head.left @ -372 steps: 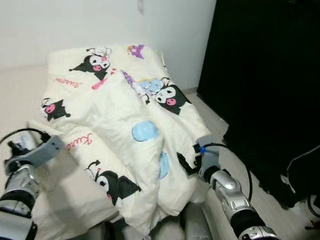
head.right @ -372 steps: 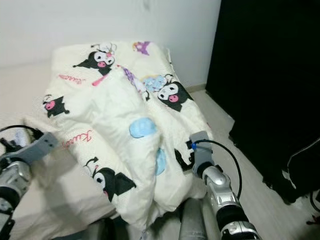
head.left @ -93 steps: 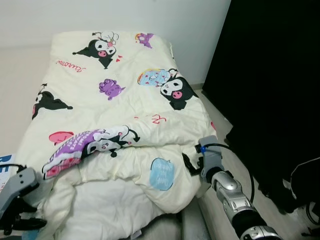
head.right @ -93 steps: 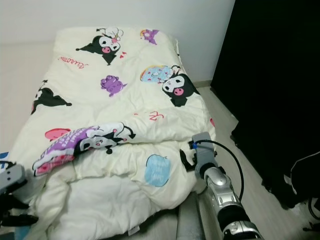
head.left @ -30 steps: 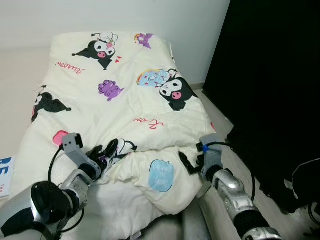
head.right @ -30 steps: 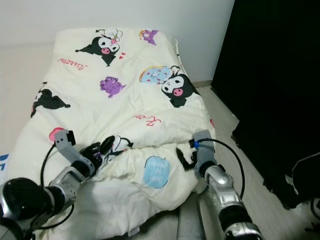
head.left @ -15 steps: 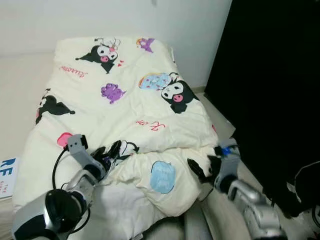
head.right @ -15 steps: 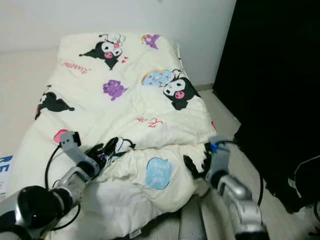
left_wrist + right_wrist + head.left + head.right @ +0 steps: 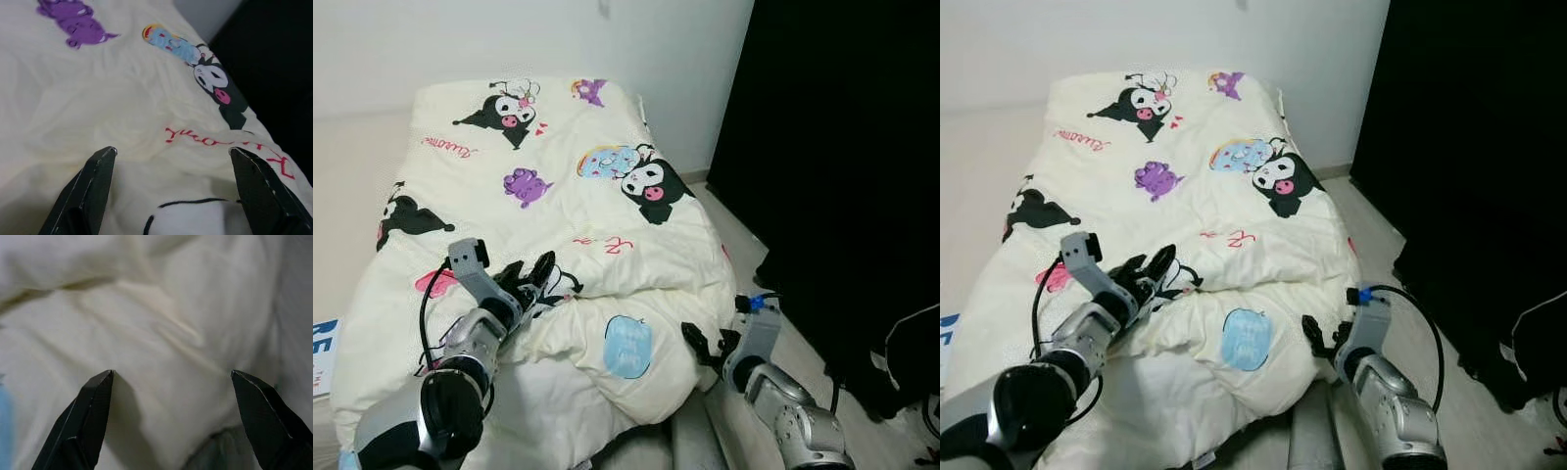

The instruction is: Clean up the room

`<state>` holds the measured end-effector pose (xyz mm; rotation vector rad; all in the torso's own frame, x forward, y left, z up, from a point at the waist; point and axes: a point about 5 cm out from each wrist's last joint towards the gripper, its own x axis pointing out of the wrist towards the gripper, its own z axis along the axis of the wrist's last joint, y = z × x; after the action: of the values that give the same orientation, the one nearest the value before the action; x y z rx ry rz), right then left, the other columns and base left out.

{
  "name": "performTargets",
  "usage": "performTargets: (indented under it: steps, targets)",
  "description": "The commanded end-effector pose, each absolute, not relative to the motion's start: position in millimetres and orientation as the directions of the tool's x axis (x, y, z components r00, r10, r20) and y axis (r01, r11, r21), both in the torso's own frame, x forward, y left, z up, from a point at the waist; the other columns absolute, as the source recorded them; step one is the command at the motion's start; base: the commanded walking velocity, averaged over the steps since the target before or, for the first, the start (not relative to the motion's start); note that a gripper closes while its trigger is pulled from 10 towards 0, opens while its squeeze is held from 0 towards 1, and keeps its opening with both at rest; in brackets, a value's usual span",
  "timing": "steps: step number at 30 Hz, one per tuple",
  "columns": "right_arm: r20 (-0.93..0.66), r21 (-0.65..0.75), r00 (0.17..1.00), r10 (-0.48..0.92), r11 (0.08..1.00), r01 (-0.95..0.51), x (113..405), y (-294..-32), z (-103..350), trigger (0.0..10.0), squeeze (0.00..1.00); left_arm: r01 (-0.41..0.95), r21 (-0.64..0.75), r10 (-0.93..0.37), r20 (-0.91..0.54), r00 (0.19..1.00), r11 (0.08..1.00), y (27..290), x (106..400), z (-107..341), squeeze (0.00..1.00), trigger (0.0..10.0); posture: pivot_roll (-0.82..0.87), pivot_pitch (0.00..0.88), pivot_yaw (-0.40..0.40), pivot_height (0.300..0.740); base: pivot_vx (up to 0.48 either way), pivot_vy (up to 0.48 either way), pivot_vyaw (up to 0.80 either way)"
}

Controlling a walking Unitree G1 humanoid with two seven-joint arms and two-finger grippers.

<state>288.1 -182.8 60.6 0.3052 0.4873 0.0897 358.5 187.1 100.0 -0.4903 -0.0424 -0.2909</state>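
White walls back a bed that runs away from the robot, with a black wardrobe front standing along its right side. From the left eye view, a cream comforter printed with black cartoon characters covers the bed, spread fairly flat toward the head end and folded back in a thick roll near the foot edge, where a pale blue patch faces up. The left gripper rests on top of that fold toward the bed's left side, fingers spread apart, its silver arm rising from the lower left. The right gripper sits at the bed's right foot corner, just beside the drooping edge of the comforter. A blue-lettered sheet lies at the far left edge.

From the right eye view the same layout holds (slightly shifted), and the pale floor strip between bed and wardrobe shows more plainly.

From the left wrist view, both black fingers stand wide apart with nothing between them, above the cloth; red script, a purple figure and a black character lie ahead.

From the right wrist view, the fingers are likewise spread wide, empty, facing plain creased cream cloth at close range, with a grey strip at one side.
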Motion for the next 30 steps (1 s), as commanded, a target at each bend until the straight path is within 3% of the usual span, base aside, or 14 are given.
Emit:
performTargets:
  steps: [1, 14, 15, 16, 17, 30]
  targets:
    - [-0.515, 0.296, 0.846, 0.136, 0.955, 0.026, 283.5, -183.1, 51.5, 10.0, 0.0, 0.292, -0.48, -0.284, 0.09, 0.955, 0.827, 183.9, 353.6, 91.1, 0.0, 10.0, -0.2, 0.15, 0.001, 0.481, 0.0, 0.0, 0.0]
    - [-0.503, 0.36, 0.836, 0.219, 0.933, -0.028, 288.1, -164.3, 51.0, 10.0, 0.0, 0.35, -0.474, -0.342, 0.108, 0.934, 0.808, 177.1, 350.2, 89.6, 0.0, 10.0, -0.19, 0.156, 0.003, 0.481, 0.0, 0.0, 0.0]
    - [-0.495, 0.368, 0.841, 0.22, 0.929, -0.026, 289.0, -162.9, 52.1, 9.2, 0.0, 0.357, -0.463, -0.351, 0.103, 0.931, 0.811, 177.7, 349.3, 89.3, 0.0, 10.0, -0.19, 0.161, 0.004, 0.481, 0.0, 0.0, 0.0]
    - [-0.495, 0.368, 0.841, 0.22, 0.929, -0.026, 289.0, -162.9, 52.1, 9.2, 0.0, 0.357, -0.463, -0.351, 0.103, 0.931, 0.811, 177.7, 349.3, 89.3, 0.0, 10.0, -0.19, 0.161, 0.004, 0.481, 0.0, 0.0, 0.0]
    - [-0.492, 0.372, 0.843, 0.215, 0.928, -0.019, 289.5, -163.8, 52.2, 0.0, 0.0, 0.366, -0.448, -0.366, 0.09, 0.926, 0.816, 179.5, 346.8, 86.7, 0.0, 10.0, -0.19, 0.169, 0.004, 0.481, 0.0, 0.0, 0.0]
    - [-0.525, 0.291, 0.848, 0.078, 0.952, 0.092, 283.2, -189.2, 56.6, 0.0, 0.0, 0.39, -0.337, -0.413, 0.002, 0.911, 0.857, 204.2, 323.9, 72.8, 0.0, 10.0, -0.18, 0.183, -0.005, 0.481, 0.0, 0.0, 0.0]
